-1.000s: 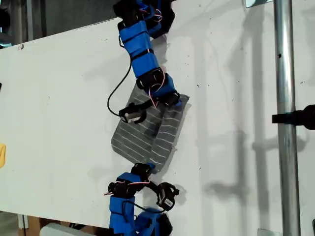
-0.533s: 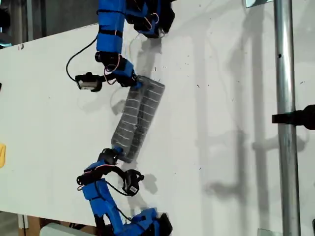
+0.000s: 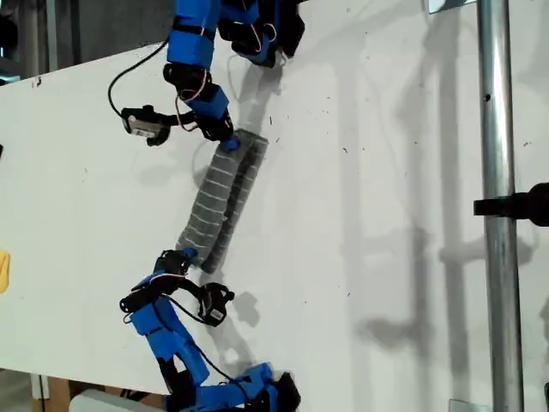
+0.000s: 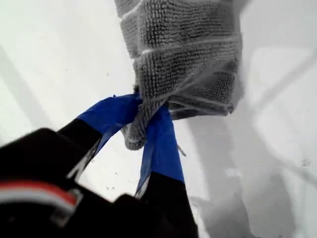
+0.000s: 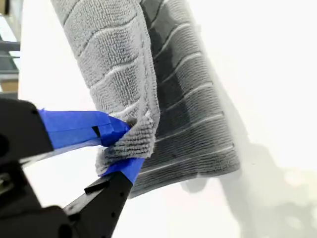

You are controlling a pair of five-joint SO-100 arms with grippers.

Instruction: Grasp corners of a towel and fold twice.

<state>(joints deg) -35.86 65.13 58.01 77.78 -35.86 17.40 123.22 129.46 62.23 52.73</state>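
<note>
my first gripper [image 4: 143, 116] – jaws pinch towel [image 3: 221, 199] corner | my second gripper [image 5: 119, 148] – same

White worktop [image 3: 386, 215], surface lightly speckled. Vertical metal pole [image 3: 496, 206] near the exterior view's right edge, with a black clamp [image 3: 523, 204] on it. Small yellow object [image 3: 3, 270] at the exterior view's left edge, cut off.

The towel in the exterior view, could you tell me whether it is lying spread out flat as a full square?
No, the towel is drawn into a long narrow doubled strip between two arms.
</note>
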